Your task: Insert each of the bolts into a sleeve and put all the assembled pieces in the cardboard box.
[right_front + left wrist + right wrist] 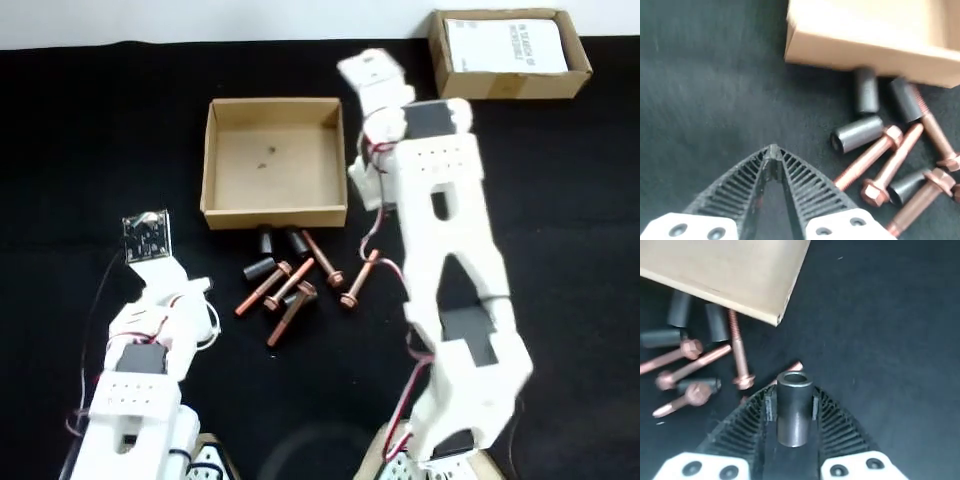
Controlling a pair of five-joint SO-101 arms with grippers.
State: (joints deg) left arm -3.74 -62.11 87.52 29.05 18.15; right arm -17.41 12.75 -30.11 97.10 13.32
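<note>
My right gripper [793, 394] is shut on a dark sleeve [794, 410] that stands upright between its pads, hole facing up, above the black table beside the corner of the open cardboard box [725, 275]. Several copper bolts [290, 285] and dark sleeves [262, 267] lie in a loose heap in front of the box [275, 215]. One bolt [360, 278] lies apart, nearer the right arm. My left gripper [772, 152] is shut with nothing in it, low over the table beside the heap, a short way from a lying sleeve [857, 134] and bolts [867, 160].
A second cardboard box [510, 85] holding a white sheet stands at the back right. The right arm [445, 250] stretches over the table's right half. Bare black table lies left of the heap and around the left arm [150, 340].
</note>
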